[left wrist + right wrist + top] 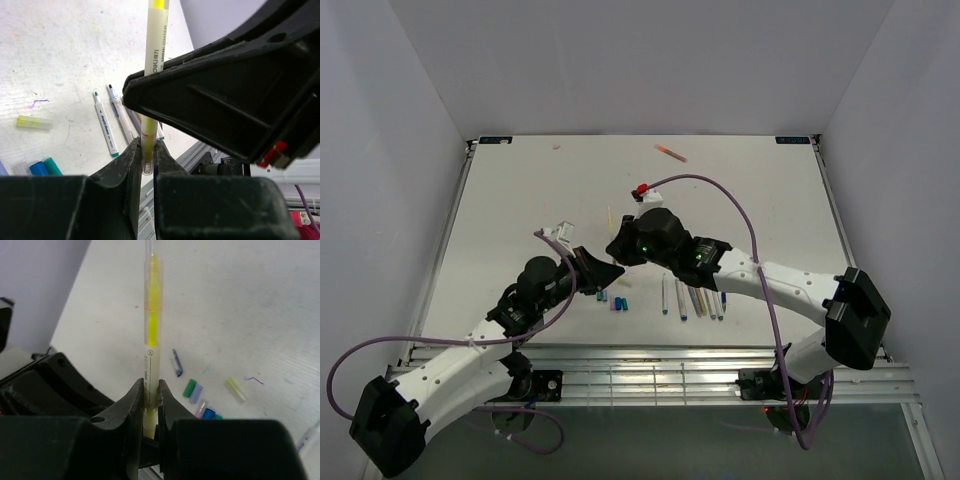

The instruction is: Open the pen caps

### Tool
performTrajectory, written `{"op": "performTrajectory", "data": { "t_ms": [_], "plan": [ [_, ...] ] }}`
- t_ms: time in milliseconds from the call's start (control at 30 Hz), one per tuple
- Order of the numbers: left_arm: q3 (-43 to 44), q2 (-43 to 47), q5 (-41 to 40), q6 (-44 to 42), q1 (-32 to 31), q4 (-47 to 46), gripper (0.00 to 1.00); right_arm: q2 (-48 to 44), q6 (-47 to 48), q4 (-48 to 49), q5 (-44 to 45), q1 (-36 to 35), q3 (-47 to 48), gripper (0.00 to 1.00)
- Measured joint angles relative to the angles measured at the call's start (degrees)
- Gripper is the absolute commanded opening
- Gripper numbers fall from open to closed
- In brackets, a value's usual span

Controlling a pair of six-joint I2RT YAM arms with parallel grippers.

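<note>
Yellow pen [156,45], apparently level, runs between left claw [146,150] and right claw [150,390], both gripping it.

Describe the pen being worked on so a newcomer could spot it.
At the middle of the white table, the left gripper and right gripper meet, both shut on the pale yellow highlighter. It alone is held off the table; most other pens lie flat in a row nearby.
</note>
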State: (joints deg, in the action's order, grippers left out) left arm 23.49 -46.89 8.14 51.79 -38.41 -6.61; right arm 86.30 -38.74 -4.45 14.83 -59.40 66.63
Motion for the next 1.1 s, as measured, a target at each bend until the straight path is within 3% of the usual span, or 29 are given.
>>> {"op": "performTrajectory", "data": {
  "t_ms": [167,233,367,567,733,967,1100],
  "plan": [
    [-8.0,8.2,4.0,-0.9,0.3,-7.9,0.0,-4.4,-3.1,16.6,-22.8,6.8,-11.7,0.08],
    [-11.0,11.1,7.1,-0.8,0.2,-8.3,0.0,-4.9,-3.9,23.7,-28.1,10.3,-14.8,0.08],
    [-13.8,14.6,9.7,-0.6,0.1,-8.7,0.0,-5.1,-6.7,35.1,-33.5,18.4,-19.6,0.08],
    [-13.8,16.0,10.7,0.0,0.1,-9.5,0.0,-5.0,-10.1,43.2,-38.8,18.7,-20.7,0.08],
    [-11.9,16.3,6.8,-0.1,0.1,-2.1,0.0,-6.0,-10.2,43.2,-39.2,18.8,-21.6,0.08],
    [-0.4,10.6,-12.4,2.9,0.3,21.2,0.0,-11.1,-7.3,35.1,-36.8,20.5,-23.4,0.08],
    [1.9,5.2,-20.5,6.7,0.9,30.6,0.0,-15.0,-4.6,27.4,-34.0,22.3,-23.6,0.08]
  ]
}}
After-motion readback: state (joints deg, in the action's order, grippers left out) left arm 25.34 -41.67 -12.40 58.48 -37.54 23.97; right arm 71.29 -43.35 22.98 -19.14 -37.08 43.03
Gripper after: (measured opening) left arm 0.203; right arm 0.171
